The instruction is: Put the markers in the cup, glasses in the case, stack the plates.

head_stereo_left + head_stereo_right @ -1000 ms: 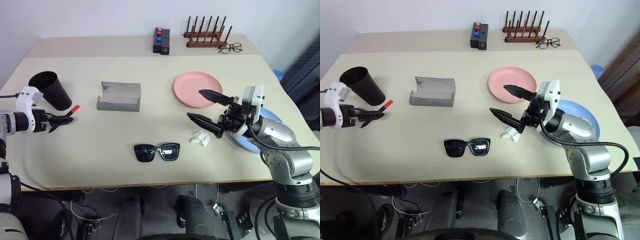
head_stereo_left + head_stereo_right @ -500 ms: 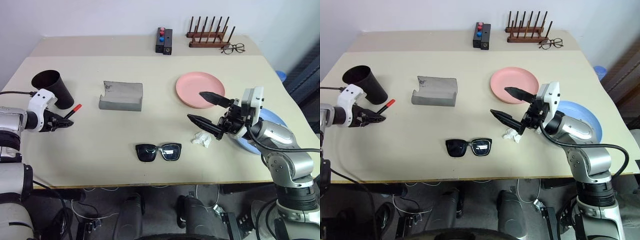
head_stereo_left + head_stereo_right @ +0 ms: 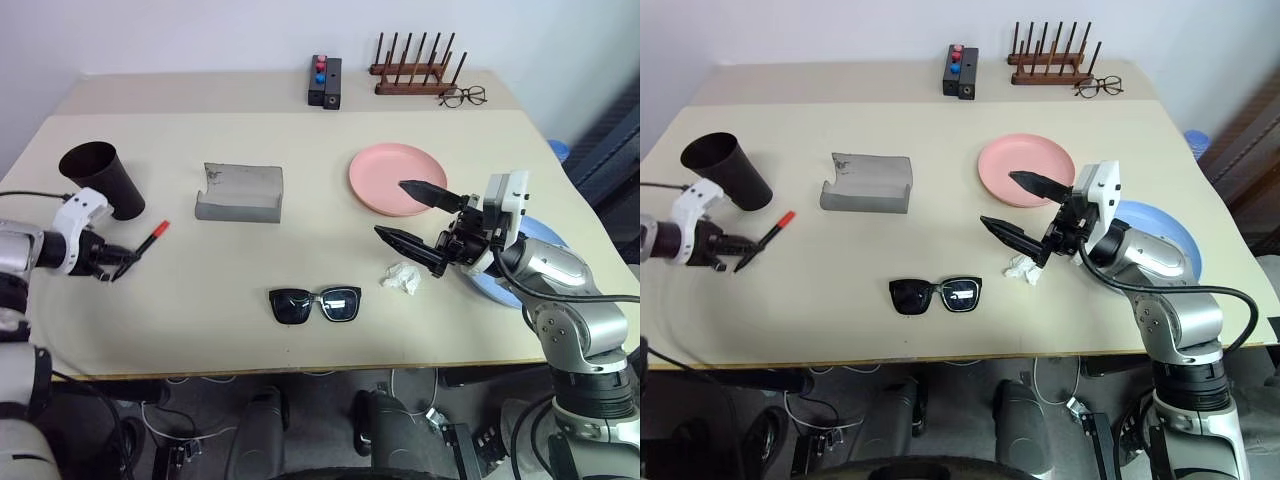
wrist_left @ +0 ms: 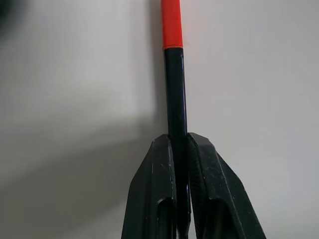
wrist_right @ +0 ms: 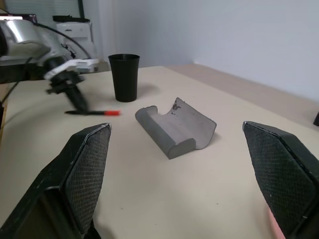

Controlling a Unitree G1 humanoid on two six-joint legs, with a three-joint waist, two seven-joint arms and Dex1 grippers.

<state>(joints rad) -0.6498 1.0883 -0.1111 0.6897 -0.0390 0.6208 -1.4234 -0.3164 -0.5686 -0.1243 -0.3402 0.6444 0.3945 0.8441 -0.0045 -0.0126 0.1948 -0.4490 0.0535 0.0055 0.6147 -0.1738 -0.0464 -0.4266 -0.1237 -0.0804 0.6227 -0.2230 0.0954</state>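
My left gripper is shut on the dark body of the red-capped marker, low over the table's left side, just in front of the black cup. The left wrist view shows both fingers pinching the marker. The grey case lies open in the middle. The black sunglasses rest near the front edge. My right gripper hangs open above the table, empty, beside the pink plate. The light blue plate lies under my right forearm.
A crumpled white scrap lies below the right gripper. At the back stand a black box with red and blue buttons, a wooden peg rack and thin-wire spectacles.
The left gripper has shut on the marker and drawn back toward me, turning the marker with it. The right arm has kept still.
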